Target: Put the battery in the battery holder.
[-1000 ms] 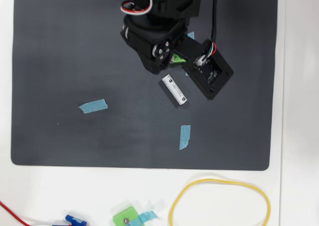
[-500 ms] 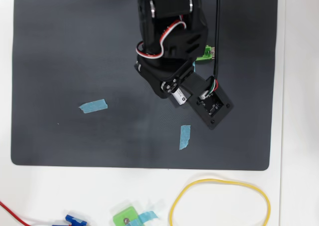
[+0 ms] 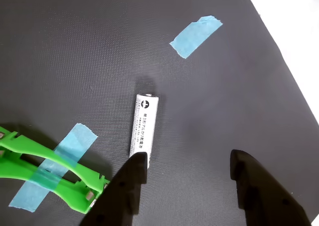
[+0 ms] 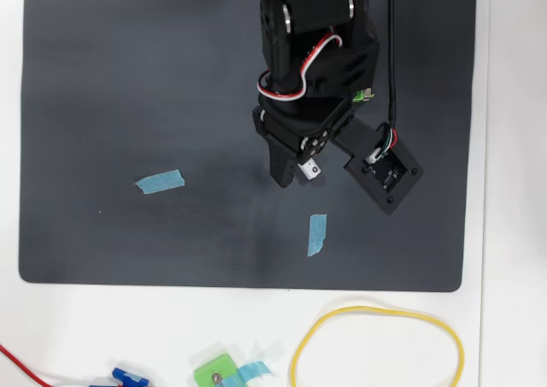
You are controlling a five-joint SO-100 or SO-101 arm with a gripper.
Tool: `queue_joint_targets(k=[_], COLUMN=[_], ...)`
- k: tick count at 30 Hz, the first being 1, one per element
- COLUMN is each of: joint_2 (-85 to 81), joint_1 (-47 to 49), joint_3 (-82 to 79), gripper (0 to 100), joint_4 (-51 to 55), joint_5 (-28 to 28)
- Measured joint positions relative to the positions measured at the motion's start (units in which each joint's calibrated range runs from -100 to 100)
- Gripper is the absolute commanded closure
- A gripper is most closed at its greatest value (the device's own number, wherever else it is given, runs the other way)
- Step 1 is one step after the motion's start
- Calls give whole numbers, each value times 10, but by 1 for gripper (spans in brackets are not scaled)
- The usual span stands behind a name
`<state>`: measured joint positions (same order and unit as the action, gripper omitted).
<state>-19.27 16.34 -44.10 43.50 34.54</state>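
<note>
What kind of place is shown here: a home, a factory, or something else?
Probably a hobby or lab workbench: a white table with a dark mat, blue tape markers, a yellow rubber band, and a taped-down green battery holder beside a loose battery.

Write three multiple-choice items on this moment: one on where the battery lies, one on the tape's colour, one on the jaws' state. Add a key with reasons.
1. Where does the battery lie?
A. on the dark mat
B. inside the battery holder
C. on the white table

2. What colour is the tape across the battery holder?
A. red
B. blue
C. yellow

3. How do the jaws of the gripper stand?
A. shut on the battery
B. shut and empty
C. open

Key: 1 A, the wrist view shows it flat on the mat, beside the holder. 2 B, a blue strip crosses the green frame. 3 C, a wide gap separates the fingertips.
</note>
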Motion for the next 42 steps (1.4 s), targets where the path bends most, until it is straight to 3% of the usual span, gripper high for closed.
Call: queue_joint_targets(k=[42], joint_2=[77], joint_1=[39], joint_3=[7], gripper=[82], joint_4=[-43], joint_5=[30])
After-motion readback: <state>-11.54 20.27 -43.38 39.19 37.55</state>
